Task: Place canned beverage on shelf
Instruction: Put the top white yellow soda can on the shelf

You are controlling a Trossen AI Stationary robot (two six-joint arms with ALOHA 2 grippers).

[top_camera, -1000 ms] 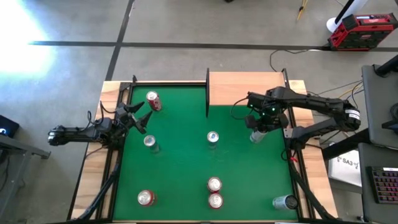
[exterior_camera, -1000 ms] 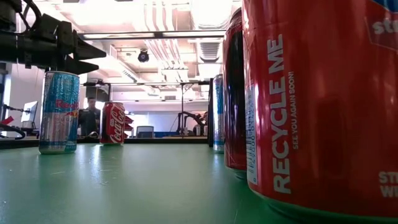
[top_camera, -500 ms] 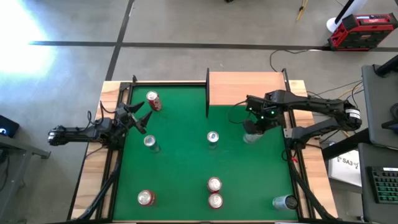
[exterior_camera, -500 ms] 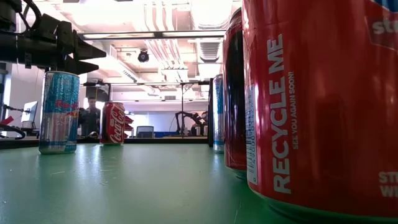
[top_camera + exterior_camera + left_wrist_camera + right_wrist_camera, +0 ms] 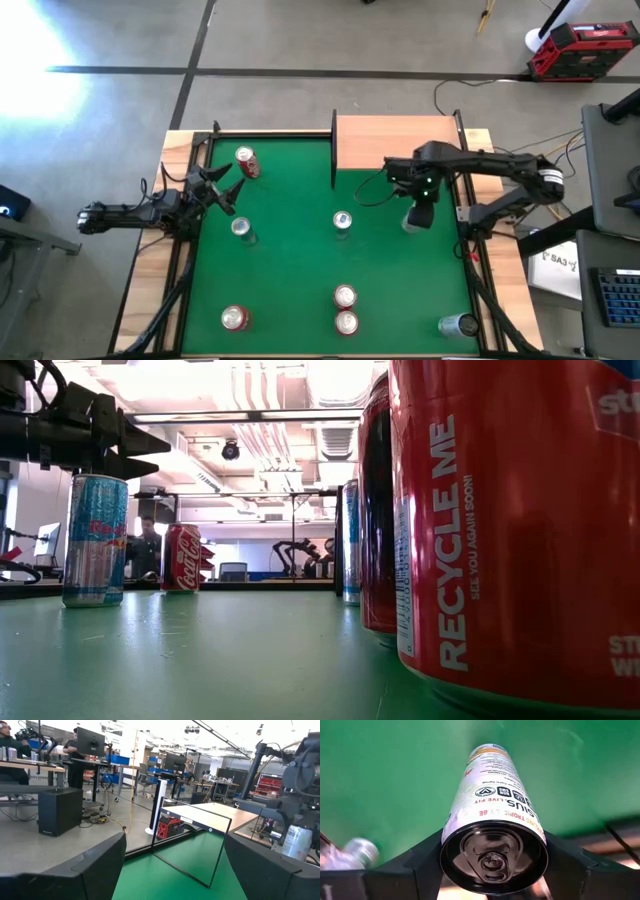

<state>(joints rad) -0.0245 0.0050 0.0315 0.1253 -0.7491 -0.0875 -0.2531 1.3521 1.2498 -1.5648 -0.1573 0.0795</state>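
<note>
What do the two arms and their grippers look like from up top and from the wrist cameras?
Both arms are dark, slim and jointed. The left gripper ends in two black pointed fingers. The right arm has a pale band near its base, loose black cables, and small green lights near the right gripper. The fingers are matte black wedges.

You see a white can (image 5: pixel 492 827) held between the right gripper's (image 5: pixel 492 870) two dark fingers (image 5: pixel 422 857), its black top with the pull tab facing you. Below it lies the green table (image 5: pixel 385 775), with another silvery can (image 5: pixel 357 851) at the edge.
</note>
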